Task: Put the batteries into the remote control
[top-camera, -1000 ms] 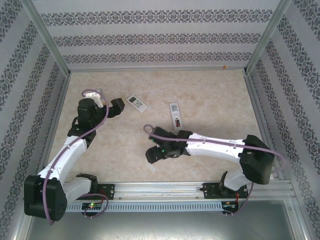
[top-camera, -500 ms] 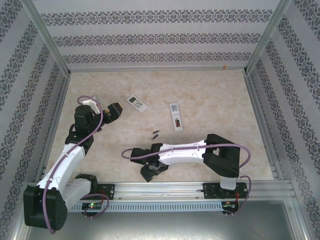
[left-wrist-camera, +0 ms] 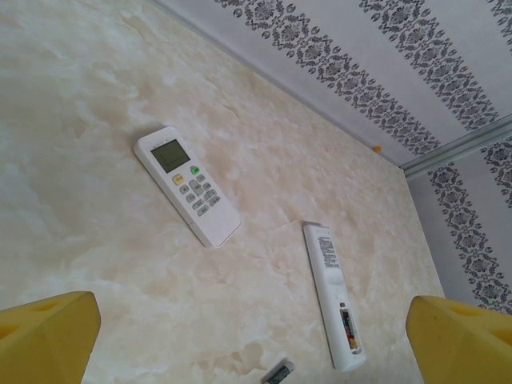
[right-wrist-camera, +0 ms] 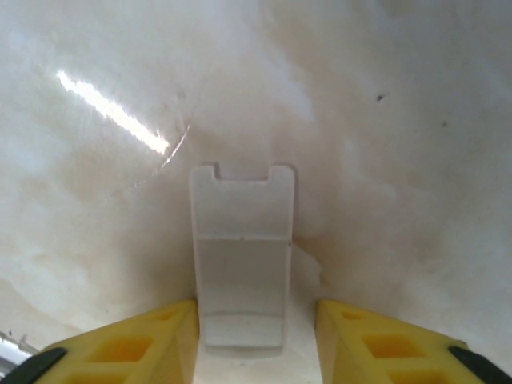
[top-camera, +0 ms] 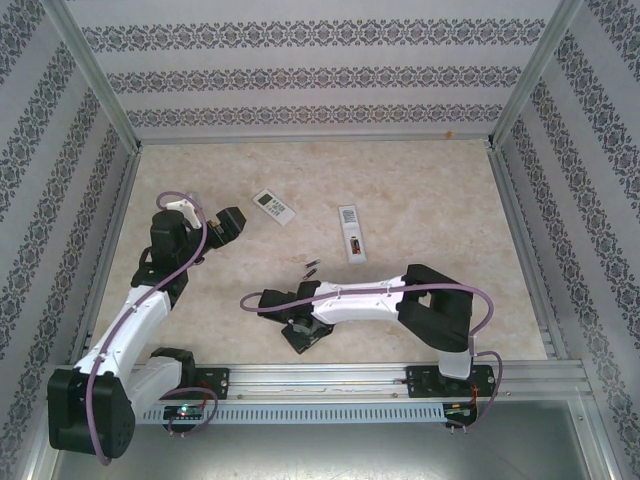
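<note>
A slim white remote control (top-camera: pixel 350 232) lies back-up mid-table, its compartment open with one battery (left-wrist-camera: pixel 349 326) in it. Two loose batteries (top-camera: pixel 311 266) lie just to its near left; one battery's tip (left-wrist-camera: pixel 279 373) shows at the bottom of the left wrist view. The remote (left-wrist-camera: pixel 332 292) lies ahead of my open left gripper (left-wrist-camera: pixel 252 308), which hovers at the left (top-camera: pixel 228 222). My right gripper (top-camera: pixel 305 335) is down at the near edge, straddling a white battery cover (right-wrist-camera: pixel 242 254) flat on the table. Its left finger (right-wrist-camera: pixel 152 340) is at the cover's edge, and the right finger (right-wrist-camera: pixel 376 344) stands apart.
A second white remote (top-camera: pixel 272 206) with a display and buttons lies face-up at the back left (left-wrist-camera: pixel 186 186). Patterned walls close in the table. A metal rail (top-camera: pixel 350 378) runs along the near edge.
My right arm folded back toward the near edge and lowered its gripper over the battery cover, jaws narrowing. The loose batteries came into view. The left gripper shifted slightly toward the near edge.
</note>
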### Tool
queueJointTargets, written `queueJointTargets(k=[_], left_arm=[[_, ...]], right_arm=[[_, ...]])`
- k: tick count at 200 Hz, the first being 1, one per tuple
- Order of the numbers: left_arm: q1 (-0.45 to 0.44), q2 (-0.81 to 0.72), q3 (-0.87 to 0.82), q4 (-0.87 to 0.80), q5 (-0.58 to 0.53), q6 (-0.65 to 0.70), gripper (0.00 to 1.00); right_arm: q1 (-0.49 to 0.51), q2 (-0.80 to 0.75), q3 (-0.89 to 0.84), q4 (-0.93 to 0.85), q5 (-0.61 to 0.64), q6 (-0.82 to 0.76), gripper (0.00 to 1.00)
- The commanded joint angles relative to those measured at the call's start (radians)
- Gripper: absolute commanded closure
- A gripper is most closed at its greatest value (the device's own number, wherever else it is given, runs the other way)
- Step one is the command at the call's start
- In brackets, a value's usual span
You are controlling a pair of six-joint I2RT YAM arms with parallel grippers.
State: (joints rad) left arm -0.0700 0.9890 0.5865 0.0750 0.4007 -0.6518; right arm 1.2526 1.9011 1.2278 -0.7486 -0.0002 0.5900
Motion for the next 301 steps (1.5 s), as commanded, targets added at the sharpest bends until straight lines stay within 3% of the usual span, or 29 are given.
queueJointTargets(k=[1,35,62,97,126,152,169,192,247,283,301], left_arm=[[0.006,0.002,-0.002,0.029,0.021,0.018,0.01],[0.007,0.006,-0.002,0.032,0.022,0.013,0.01],[0.008,0.017,0.003,0.038,0.043,0.01,0.01],[-0.004,0.076,0.064,0.064,0.28,-0.035,0.04],[-0.079,0.143,0.147,0.018,0.386,-0.125,0.11],[-0.19,0.191,0.24,-0.104,0.386,-0.055,0.16],[-0.26,0.247,0.306,-0.18,0.383,-0.028,0.17],[-0.302,0.332,0.381,-0.27,0.382,-0.056,0.27],[-0.35,0.441,0.499,-0.478,0.413,0.006,0.45],[-0.371,0.467,0.512,-0.506,0.466,0.032,0.55],[-0.377,0.471,0.51,-0.502,0.479,0.029,0.66]], right_arm=[[-0.007,0.029,0.015,0.008,0.022,-0.011,0.62],[-0.023,-0.015,-0.003,0.034,0.0,-0.006,0.67],[-0.079,-0.134,-0.052,0.094,-0.008,-0.013,0.68],[-0.263,-0.351,-0.187,0.278,-0.15,-0.075,0.68],[-0.4,-0.472,-0.267,0.413,-0.275,-0.192,0.68],[-0.487,-0.507,-0.247,0.419,-0.354,-0.258,0.69],[-0.504,-0.506,-0.209,0.402,-0.408,-0.3,0.69],[-0.503,-0.507,-0.176,0.387,-0.44,-0.342,0.69],[-0.505,-0.525,-0.157,0.377,-0.388,-0.395,0.68],[-0.508,-0.514,-0.133,0.384,-0.38,-0.403,0.68],[-0.51,-0.506,-0.122,0.386,-0.39,-0.404,0.68]])
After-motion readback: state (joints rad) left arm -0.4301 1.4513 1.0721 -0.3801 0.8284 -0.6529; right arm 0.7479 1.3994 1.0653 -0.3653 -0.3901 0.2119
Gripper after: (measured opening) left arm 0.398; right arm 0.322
